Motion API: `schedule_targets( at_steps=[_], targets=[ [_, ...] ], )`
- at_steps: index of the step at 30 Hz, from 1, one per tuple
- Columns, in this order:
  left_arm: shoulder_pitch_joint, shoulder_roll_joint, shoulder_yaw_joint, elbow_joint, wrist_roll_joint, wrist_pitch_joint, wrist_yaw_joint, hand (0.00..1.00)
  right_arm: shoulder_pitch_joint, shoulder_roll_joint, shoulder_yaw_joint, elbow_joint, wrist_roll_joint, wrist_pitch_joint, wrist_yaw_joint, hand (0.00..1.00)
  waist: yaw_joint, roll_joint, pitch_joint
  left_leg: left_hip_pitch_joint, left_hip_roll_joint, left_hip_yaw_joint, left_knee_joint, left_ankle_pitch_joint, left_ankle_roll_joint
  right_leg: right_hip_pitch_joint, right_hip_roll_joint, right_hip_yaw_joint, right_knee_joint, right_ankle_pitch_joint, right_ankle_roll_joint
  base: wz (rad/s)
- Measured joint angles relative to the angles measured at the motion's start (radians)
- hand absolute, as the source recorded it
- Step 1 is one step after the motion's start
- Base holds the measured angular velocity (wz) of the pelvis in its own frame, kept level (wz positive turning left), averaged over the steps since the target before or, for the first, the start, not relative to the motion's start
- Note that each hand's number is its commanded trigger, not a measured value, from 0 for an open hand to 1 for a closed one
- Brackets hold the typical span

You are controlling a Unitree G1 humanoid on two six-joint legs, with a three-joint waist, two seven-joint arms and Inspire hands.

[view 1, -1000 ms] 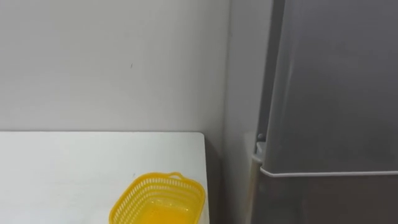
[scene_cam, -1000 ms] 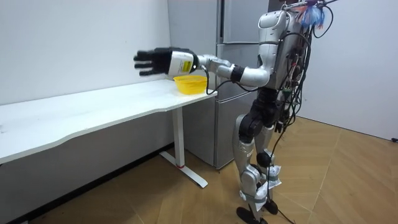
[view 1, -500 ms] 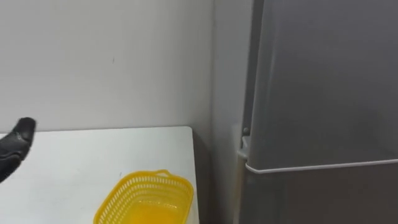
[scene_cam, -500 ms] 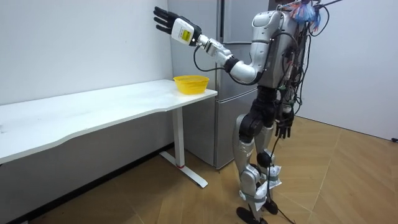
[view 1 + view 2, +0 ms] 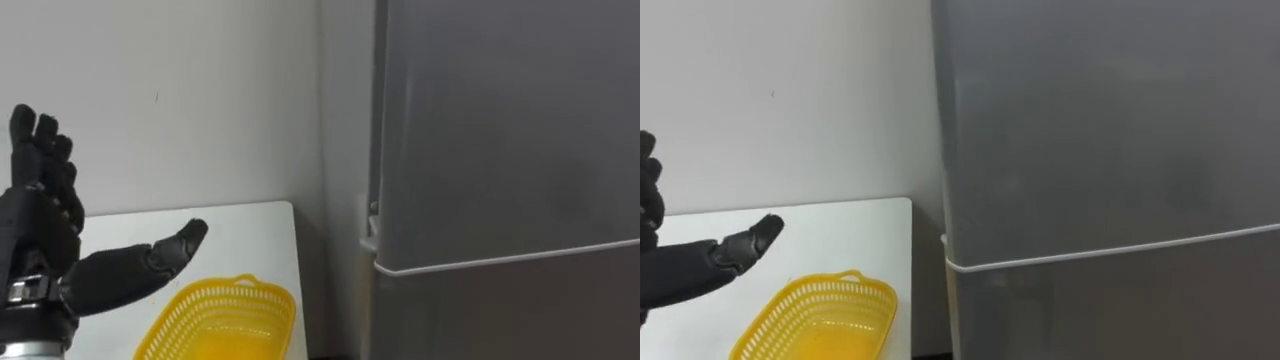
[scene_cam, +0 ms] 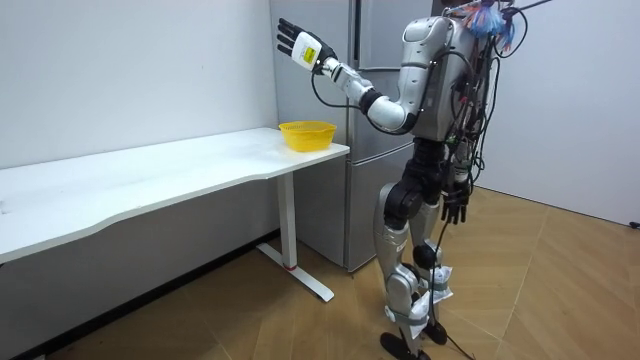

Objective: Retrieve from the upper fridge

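- The fridge (image 5: pixel 500 130) fills the eye view from 12 to 5 o'clock, grey and smooth.
- Its upper door (image 5: pixel 520 110) is shut, and what lies behind it is hidden.
- A pale seam at about 4 o'clock parts the upper door from the lower door (image 5: pixel 500 315), which is shut too.
- The fridge's left edge runs down from 12 o'clock, just beside a white wall (image 5: pixel 200 90).
- No hand touches the fridge.
- The left hand (image 5: pixel 35 230) is at 9 o'clock, well apart from the doors. It is open, with fingers straight up and the thumb stretched out toward 3 o'clock, and it holds nothing.
- A yellow basket (image 5: pixel 225 320) sits at 7 o'clock, below the thumb and apart from it.
- The basket stands on the white worktop (image 5: pixel 250 225), near the end that lies next to the fridge.
- In the room view the robot stands upright on a wood floor (image 6: pixel 560 290), facing the fridge (image 6: pixel 375 25) at the worktop's end.
- Its left arm reaches up toward the room view's left, with the left hand (image 6: pixel 293 40) at about shoulder height, above the basket (image 6: pixel 307 134).
- The right hand (image 6: pixel 455 208) hangs beside the hip; I cannot tell how it is held.
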Motion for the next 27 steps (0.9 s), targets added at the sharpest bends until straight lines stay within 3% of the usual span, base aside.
schedule_targets(
  at_steps=[6, 14, 22, 27],
  targets=[
    [0.000, 0.003, -0.078, -0.015, -0.001, 0.002, -0.074, 0.00, -0.006, -0.002, 0.030, 0.014, 0.005, -0.002, -0.003, 0.00, -0.012, 0.003, -0.0020, -0.004, 0.000, 0.001, 0.001, 0.000, 0.000, -0.001, 0.000, 0.000, -0.003, 0.001, 0.000, 0.00],
    [-0.007, 0.006, -0.118, -0.055, -0.056, 0.007, -0.152, 0.00, -0.034, -0.008, 0.032, 0.032, 0.023, -0.006, -0.008, 0.00, -0.032, 0.010, -0.0067, 0.003, 0.002, 0.004, 0.000, 0.000, 0.000, 0.001, 0.002, 0.005, -0.001, 0.001, -0.001, 0.00],
    [-0.014, 0.021, -0.148, -0.046, -0.171, 0.014, -0.227, 0.00, -0.045, -0.009, 0.062, 0.032, 0.021, -0.009, -0.024, 0.00, -0.033, -0.002, 0.0075, 0.014, 0.003, 0.015, -0.002, 0.001, -0.001, 0.014, 0.004, 0.008, -0.008, 0.004, -0.001, 0.00],
    [-0.064, 0.024, -0.164, 0.001, -0.179, 0.028, -0.279, 0.00, -0.048, -0.009, 0.071, 0.032, 0.012, -0.010, -0.019, 0.00, -0.037, 0.002, 0.0120, 0.007, 0.004, 0.026, -0.003, 0.002, 0.000, 0.010, 0.002, 0.008, -0.011, 0.006, 0.000, -0.02]
  ],
)
